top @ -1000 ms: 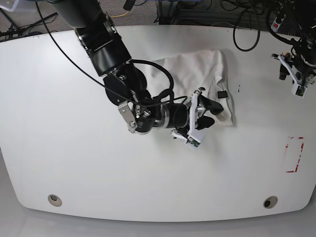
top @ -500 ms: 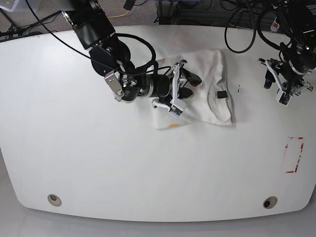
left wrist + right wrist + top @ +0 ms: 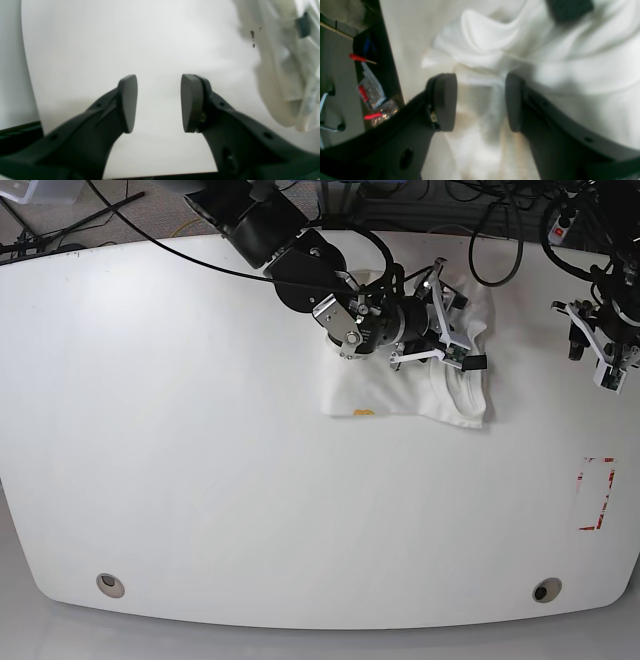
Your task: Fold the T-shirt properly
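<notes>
Shirt-folding update: the T-shirt (image 3: 410,380) is already a compact folded bundle sitting toward the far side of the white desk (image 3: 200,480), with a little yellow bit of print peeking out at its near left edge. The right gripper (image 3: 447,320) hangs over the far right corner of the bundle, fingers (image 3: 445,100) spread apart with nothing pinched, just rumpled white cloth under them, so my guess is it's lining up to tidy or tuck that edge. The left gripper (image 3: 607,350) is parked well off to the side over bare desk, fingers (image 3: 128,102) also apart and empty, probably to stay out of the way. Small black tag (image 3: 478,362) shows at the shirt's right edge.
</notes>
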You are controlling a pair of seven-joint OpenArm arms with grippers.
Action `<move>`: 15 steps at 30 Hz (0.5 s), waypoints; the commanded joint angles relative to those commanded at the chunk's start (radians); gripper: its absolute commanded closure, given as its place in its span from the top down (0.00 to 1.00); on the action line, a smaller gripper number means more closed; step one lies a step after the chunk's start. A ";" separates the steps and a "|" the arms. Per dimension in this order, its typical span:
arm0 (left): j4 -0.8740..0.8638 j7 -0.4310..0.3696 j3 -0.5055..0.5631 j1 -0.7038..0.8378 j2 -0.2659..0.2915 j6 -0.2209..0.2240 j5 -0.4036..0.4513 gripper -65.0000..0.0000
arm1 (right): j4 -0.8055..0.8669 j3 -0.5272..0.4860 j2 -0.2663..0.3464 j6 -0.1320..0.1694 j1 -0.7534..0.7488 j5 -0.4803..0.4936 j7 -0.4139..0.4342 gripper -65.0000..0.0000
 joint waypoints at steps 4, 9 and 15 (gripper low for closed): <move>0.000 0.000 0.040 0.000 0.002 0.000 0.000 0.40 | 0.117 0.035 0.028 0.000 -0.006 0.000 -0.002 0.45; 0.000 0.000 0.157 0.000 0.005 0.000 0.003 0.40 | 0.207 0.189 0.083 0.003 -0.011 0.000 -0.003 0.45; 0.003 0.000 0.339 0.003 0.044 0.000 0.005 0.40 | 0.224 0.402 0.152 0.005 0.018 -0.009 -0.002 0.45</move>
